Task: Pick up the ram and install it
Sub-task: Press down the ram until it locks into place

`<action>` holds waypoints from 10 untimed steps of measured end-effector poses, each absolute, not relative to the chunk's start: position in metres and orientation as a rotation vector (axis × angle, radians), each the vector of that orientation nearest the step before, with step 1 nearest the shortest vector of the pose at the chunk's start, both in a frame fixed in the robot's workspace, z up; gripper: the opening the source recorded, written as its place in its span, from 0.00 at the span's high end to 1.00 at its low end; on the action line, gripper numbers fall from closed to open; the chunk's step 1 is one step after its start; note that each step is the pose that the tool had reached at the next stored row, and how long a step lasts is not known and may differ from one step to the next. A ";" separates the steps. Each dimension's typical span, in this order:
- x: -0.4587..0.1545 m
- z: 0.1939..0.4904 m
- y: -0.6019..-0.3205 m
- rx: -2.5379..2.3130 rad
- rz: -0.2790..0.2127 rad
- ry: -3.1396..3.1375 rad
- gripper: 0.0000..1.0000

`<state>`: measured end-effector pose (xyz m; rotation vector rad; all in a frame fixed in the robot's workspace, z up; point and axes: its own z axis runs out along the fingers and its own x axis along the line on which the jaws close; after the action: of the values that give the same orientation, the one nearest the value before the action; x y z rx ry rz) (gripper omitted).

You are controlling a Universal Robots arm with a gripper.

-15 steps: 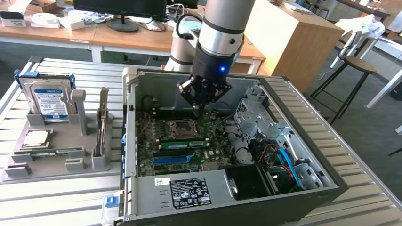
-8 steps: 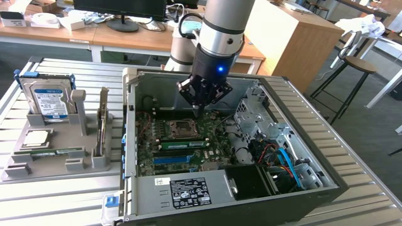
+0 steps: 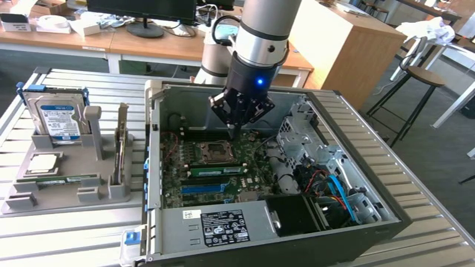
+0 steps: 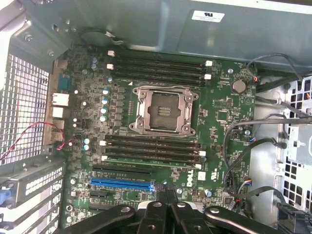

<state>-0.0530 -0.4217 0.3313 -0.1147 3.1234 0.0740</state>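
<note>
So in the exterior view the whole setup sits on a ribbed metal table (image 3: 415,183), with wooden desks behind it, a monitor up top and a stool (image 3: 421,78) off at the exterior view's right. An open computer case (image 3: 356,222) lies on its side near the table's front edge, motherboard (image 3: 222,172) facing up. Beside the case, toward the table's edge at the exterior view's left, there's a grey parts holder (image 3: 67,194) with a blue-labelled hard drive (image 3: 59,119) standing at its back and a silver processor chip (image 3: 43,163) lying flat on it. The ram (image 3: 121,147) stands on edge in a slot along the holder's front edge, well apart from the gripper. The gripper (image 3: 234,132) hangs inside the case, fingers pinched together with nothing in them, tip well above the board near the empty CPU socket (image 3: 217,150).

Wrist view looks straight down at the motherboard (image 4: 229,146): empty CPU socket (image 4: 163,109) in the middle, black memory slots (image 4: 156,68) on both sides of it, a blue expansion slot (image 4: 122,185). The gripper (image 4: 167,204) is clenched, fingers touching, empty.
</note>
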 end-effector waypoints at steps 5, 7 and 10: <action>-0.053 0.331 -0.422 -0.092 0.075 3.134 0.90; -0.053 0.331 -0.422 -0.083 0.075 3.137 0.90; -0.053 0.331 -0.422 -0.059 0.075 3.142 0.90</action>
<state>-0.0530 -0.4217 0.3314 -0.0593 3.1417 0.0750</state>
